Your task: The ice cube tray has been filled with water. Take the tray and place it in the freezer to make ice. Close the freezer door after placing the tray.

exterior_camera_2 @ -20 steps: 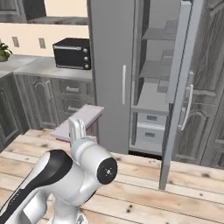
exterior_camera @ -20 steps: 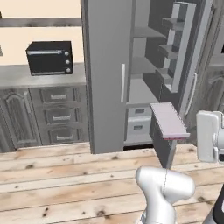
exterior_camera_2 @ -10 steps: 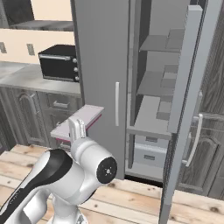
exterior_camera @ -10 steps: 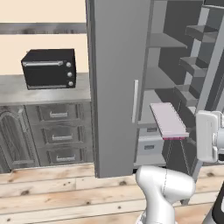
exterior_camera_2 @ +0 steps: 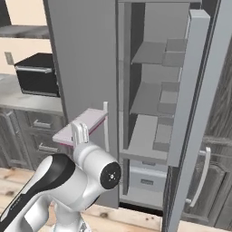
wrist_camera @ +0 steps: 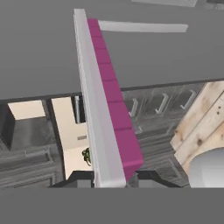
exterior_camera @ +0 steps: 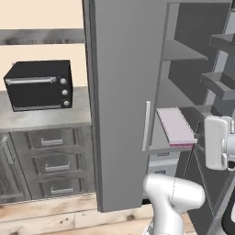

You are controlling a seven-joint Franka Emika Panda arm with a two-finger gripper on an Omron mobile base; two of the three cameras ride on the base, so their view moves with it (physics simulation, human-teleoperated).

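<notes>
Before the open freezer (exterior_camera: 183, 69), the ice cube tray (exterior_camera: 175, 126) hangs in the air, gripped by its near end in the hand (wrist_camera: 112, 178), whose jaws are drawn narrow against the tray's edge. From the left base view the tray lies roughly level, its pale face up and its darker pink rim showing along the near end, just in front of a grey inner shelf (exterior_camera: 172, 96) at about the height of the middle shelves. From the right base view the tray (exterior_camera_2: 81, 124) sits beside the closed grey door (exterior_camera_2: 84, 68) and close to that door's slim pale handle (exterior_camera_2: 105, 124); whether it touches either one cannot be told. The freezer door (exterior_camera_2: 192, 90) on the far side stands swung open, its inner racks facing the shelves. In the hand view the tray (wrist_camera: 103, 96) runs away from the fingers edge-on, white along one side and magenta along the other. A black toaster oven (exterior_camera: 39, 85) rests on the grey table (exterior_camera: 46, 117) to the left, above a stack of drawers (exterior_camera: 55, 160). Pale wooden floor (exterior_camera: 50, 220) shows below the cabinets.
</notes>
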